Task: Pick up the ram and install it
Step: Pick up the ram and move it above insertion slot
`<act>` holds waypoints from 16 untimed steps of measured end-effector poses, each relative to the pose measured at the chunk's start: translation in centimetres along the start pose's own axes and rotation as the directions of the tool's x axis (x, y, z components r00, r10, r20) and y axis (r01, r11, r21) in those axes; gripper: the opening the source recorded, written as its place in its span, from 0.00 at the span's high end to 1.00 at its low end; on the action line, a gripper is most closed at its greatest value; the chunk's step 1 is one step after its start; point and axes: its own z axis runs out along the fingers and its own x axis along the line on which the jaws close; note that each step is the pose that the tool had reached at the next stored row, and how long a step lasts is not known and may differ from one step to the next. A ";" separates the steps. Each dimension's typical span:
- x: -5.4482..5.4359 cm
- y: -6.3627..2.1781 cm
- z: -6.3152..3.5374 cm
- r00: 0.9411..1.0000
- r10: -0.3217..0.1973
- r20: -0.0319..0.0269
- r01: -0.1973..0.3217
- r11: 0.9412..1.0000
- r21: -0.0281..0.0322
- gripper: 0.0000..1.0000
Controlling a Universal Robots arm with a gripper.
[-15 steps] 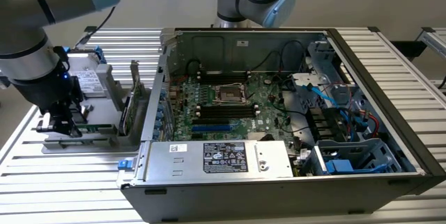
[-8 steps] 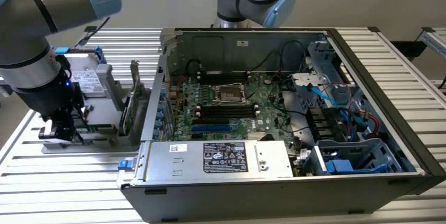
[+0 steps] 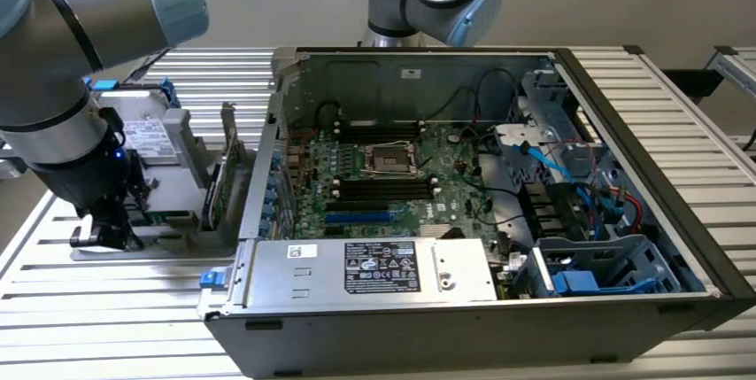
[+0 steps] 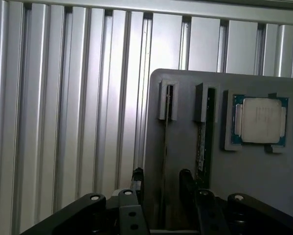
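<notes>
The ram stands on edge in a slot of the grey parts tray, and I see it as a thin dark line from above. My gripper is open, with one black finger on each side of the stick and a gap to it on both sides. A second stick with a green edge stands in the neighbouring slot, just outside the other finger. In the exterior view the gripper hangs low over the tray at that view's left, beside the open computer case.
A processor chip lies in a tray pocket next to the sticks. An upright expansion card stands on the tray, at its side nearest the case. Inside the case, black memory slots flank the CPU socket. The power supply and cables crowd the case.
</notes>
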 end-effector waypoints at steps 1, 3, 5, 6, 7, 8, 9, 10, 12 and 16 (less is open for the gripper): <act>0.0 -0.01 0.18 1.000 0.000 0.000 0.000 1.000 0.000 0.57; 0.0 -0.03 0.53 1.000 0.000 0.000 0.000 1.000 0.000 0.57; 0.1 -0.06 0.81 1.000 0.000 0.000 0.000 1.000 0.000 0.57; 0.1 -0.06 0.85 1.000 0.000 0.000 0.000 1.000 0.000 0.57; 0.1 -0.06 0.84 1.000 0.000 0.000 0.000 1.000 0.000 0.57; 0.1 -0.07 0.84 1.000 0.000 0.000 0.000 1.000 0.000 0.57; 0.1 -0.07 0.84 1.000 0.000 0.000 0.000 1.000 0.000 0.57; 0.1 -0.08 0.86 1.000 0.000 0.001 0.000 1.000 0.000 0.57; 0.1 -0.09 0.97 1.000 0.000 0.001 0.000 1.000 0.000 0.57; 0.1 -0.10 1.00 1.000 0.000 0.000 0.000 1.000 0.000 0.57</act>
